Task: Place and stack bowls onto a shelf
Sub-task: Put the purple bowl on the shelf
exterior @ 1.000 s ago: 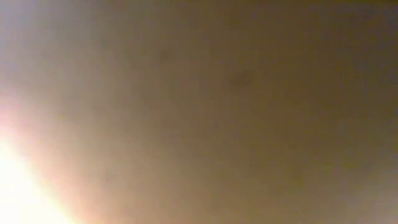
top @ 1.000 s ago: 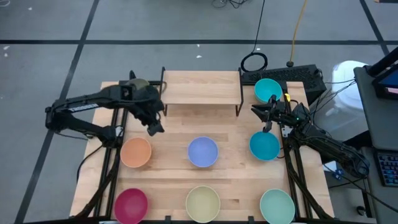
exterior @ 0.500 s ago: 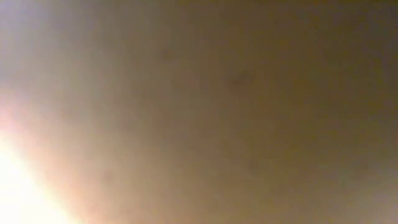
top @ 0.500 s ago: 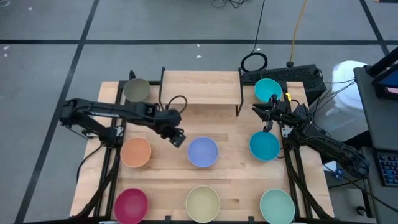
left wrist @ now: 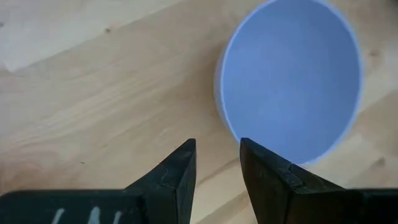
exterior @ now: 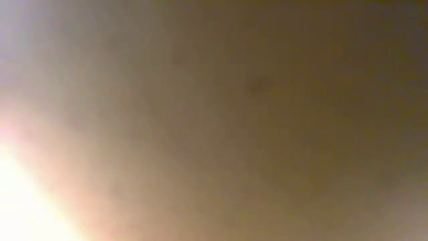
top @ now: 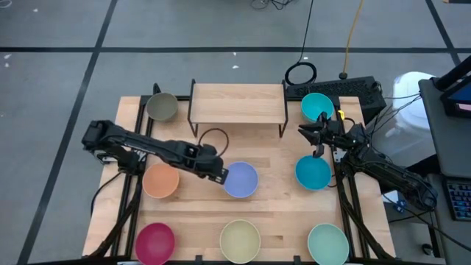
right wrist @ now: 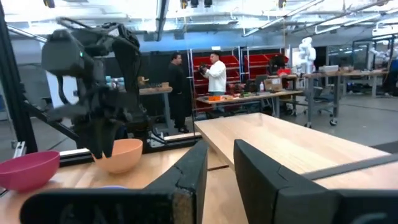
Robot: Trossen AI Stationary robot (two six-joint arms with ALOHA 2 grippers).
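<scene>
On the wooden surface (top: 276,158), going left to right, the near-left corner holds a magenta bowl (top: 154,241), with an orange bowl (top: 160,180) behind it and an olive-grey bowl (top: 161,107) at the far-left corner. The left arm reaches in from the left, and its left hand (top: 220,174) sits low just beside the left rim of the periwinkle bowl (top: 241,179) at the centre. In the left wrist view its fingers (left wrist: 179,177) stand slightly apart with nothing between them, the bowl's rim just ahead. Behind the centre stands the shelf (top: 238,103), a light wood board on black legs, bare on top. A pale yellow bowl (top: 240,240) sits at the near edge. Farther right, the right hand (top: 318,140) hangs between two cyan bowls, one far (top: 317,106) and one nearer (top: 313,172), its fingers (right wrist: 186,177) a little apart and holding nothing. A mint green bowl (top: 327,243) sits at the near-right corner.
</scene>
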